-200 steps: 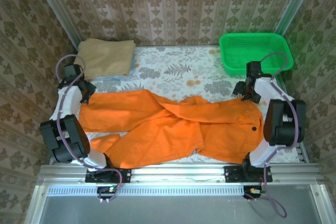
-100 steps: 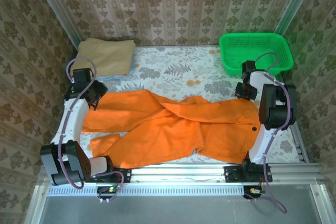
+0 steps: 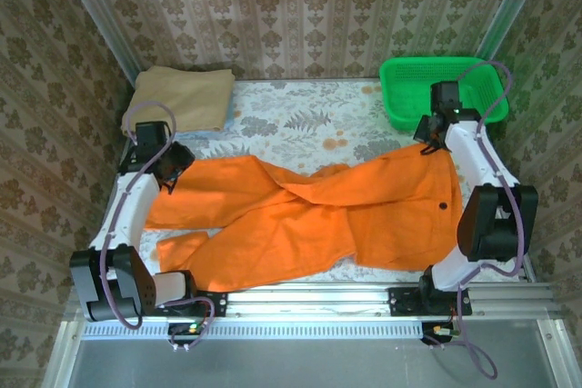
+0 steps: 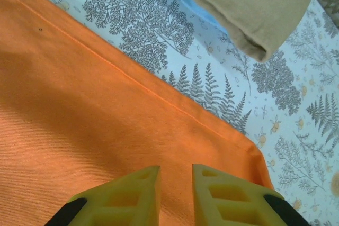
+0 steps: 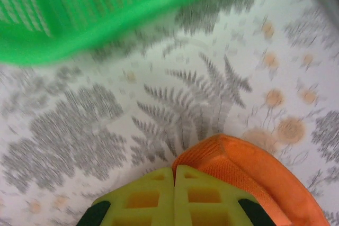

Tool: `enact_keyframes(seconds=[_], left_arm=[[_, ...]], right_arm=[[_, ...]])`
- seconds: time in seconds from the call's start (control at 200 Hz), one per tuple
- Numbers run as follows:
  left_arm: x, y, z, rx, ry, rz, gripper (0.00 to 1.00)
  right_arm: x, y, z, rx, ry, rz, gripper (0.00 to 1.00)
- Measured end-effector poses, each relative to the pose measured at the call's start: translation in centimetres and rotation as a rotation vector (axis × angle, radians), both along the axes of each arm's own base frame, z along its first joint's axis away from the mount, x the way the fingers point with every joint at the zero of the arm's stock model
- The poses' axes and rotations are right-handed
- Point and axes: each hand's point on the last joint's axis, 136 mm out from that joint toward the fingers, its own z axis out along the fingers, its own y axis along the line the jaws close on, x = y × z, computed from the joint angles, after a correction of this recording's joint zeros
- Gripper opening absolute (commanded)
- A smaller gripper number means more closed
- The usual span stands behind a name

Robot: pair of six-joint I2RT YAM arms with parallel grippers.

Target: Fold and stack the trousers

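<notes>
So the trousers [image 3: 309,215] are bright orange, plain and soft-looking. They're spread across the middle of the table [image 3: 309,120] with the waist at the 3 o'clock end. The legs run out toward 9 o'clock and cross over each other about halfway. One small dark button [image 3: 440,206] sits near the waistband. Plenty of wrinkles, nothing folded yet.

From above, the right gripper [image 3: 435,138] sits at the waist's 1 o'clock corner, just short of the green basket [image 3: 435,61]. The left gripper [image 3: 173,165] is at the 10 o'clock corner of the far leg, near the folded tan cloth [image 3: 182,97]. What that view can't give you is how the jaws stand. The right wrist camera does: yellow fingers [image 5: 143,199] pressed flat together, with a bunched lip of orange coming up right beside their tips. So that one is clamped on the waist corner. The left wrist camera shows its fingers [image 4: 222,194] with a narrow slit between them, over flat orange just inside the hem corner. Whether they're pinching fabric, I honestly can't tell.

Versus a second ago, the right gripper has gone toward 12 o'clock, closer to the basket. It dragged the waist corner along, so that end now rises to a point. The left arm has drawn in a little, and its gripper has shifted slightly toward 3 o'clock.
</notes>
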Motion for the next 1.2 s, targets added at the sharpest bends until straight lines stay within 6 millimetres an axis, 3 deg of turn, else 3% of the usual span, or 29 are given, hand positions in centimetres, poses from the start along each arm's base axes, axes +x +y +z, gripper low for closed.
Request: enact_keyframes(seconds=[0.06, 0.13, 0.35, 0.485, 0.51, 0.515, 0.54, 0.6, 0.69, 0.77, 0.86, 0.88, 0.97, 1.045, 1.105, 1.2], left_arm=[[0.0, -0.1, -0.1, 0.002, 0.002, -0.004, 0.22], [0.0, -0.3, 0.0, 0.004, -0.002, -0.011, 0.22], [0.1, -1.2, 0.1, 0.007, -0.011, -0.042, 0.23], [0.1, -2.0, 0.0, 0.008, -0.010, -0.065, 0.23], [0.1, -2.1, -0.1, 0.008, -0.008, -0.069, 0.23], [0.1, -2.2, -0.1, 0.007, -0.007, -0.072, 0.23], [0.1, -2.4, -0.2, 0.008, -0.004, -0.076, 0.23], [0.2, -2.8, -0.5, 0.008, 0.004, -0.088, 0.24], [0.1, -3.4, -0.6, 0.012, 0.007, -0.104, 0.27], [0.0, -3.7, -0.7, 0.015, 0.009, -0.112, 0.29], [-0.4, -4.2, -1.4, 0.013, 0.026, -0.115, 0.33], [-0.5, -4.3, -1.7, 0.012, 0.033, -0.113, 0.33], [-1.6, -5.0, -3.5, 0.000, 0.081, -0.111, 0.33], [-2.4, -5.4, -5.7, -0.020, 0.134, -0.102, 0.32], [-2.9, -5.6, -7.6, -0.037, 0.185, -0.088, 0.31], [-3.6, -5.8, -10.2, -0.059, 0.261, -0.066, 0.30]], right_arm=[[0.9, -1.1, 1.1, 0.001, -0.033, -0.032, 0.00], [1.8, -2.5, 1.0, 0.007, -0.043, -0.073, 0.00], [2.0, -6.6, -3.5, 0.048, 0.023, -0.218, 0.00], [2.5, -8.6, -4.0, 0.059, 0.018, -0.280, 0.00], [2.8, -8.9, -3.8, 0.058, 0.009, -0.284, 0.07], [2.9, -9.0, -3.7, 0.058, 0.007, -0.285, 0.14], [3.4, -9.2, -3.5, 0.058, -0.002, -0.289, 0.26], [4.6, -9.6, -2.9, 0.058, -0.028, -0.290, 0.49], [6.1, -9.9, -1.7, 0.054, -0.065, -0.284, 0.58], [6.1, -9.4, -1.1, 0.050, -0.078, -0.270, 0.63], [4.9, -8.0, -0.5, 0.049, -0.080, -0.248, 0.64], [4.4, -7.6, -0.3, 0.050, -0.078, -0.243, 0.69], [1.5, -5.0, 0.8, 0.057, -0.103, -0.207, 0.70], [-1.0, -1.2, 1.4, 0.067, -0.121, -0.138, 0.69], [-2.4, 2.9, 1.1, 0.103, -0.122, -0.042, 0.65], [-4.2, 9.2, -2.0, 0.196, -0.054, 0.102, 0.62]])
